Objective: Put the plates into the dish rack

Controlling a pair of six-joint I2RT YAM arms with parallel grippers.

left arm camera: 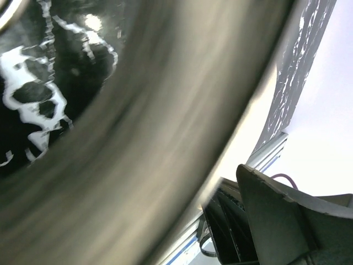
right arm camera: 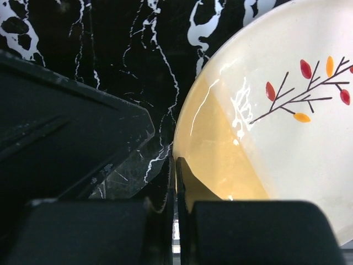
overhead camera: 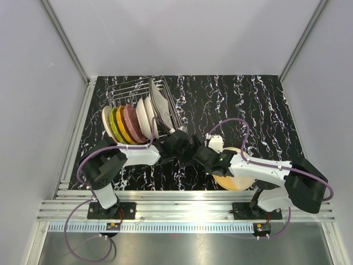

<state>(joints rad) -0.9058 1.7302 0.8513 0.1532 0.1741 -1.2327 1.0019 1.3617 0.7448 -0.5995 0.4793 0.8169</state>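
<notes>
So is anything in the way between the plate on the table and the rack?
Yes. The left arm reaches across, and its jaws sit right between the plate and the rack, close to the rack's near end. The plate would probably have to go over or around them.

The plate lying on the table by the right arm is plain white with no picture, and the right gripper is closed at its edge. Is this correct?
Not fully. The plate is not plain white: the right wrist view shows a painted branch with red and yellow leaves and a yellow area. The rest holds: the right gripper is closed at its edge.
</notes>
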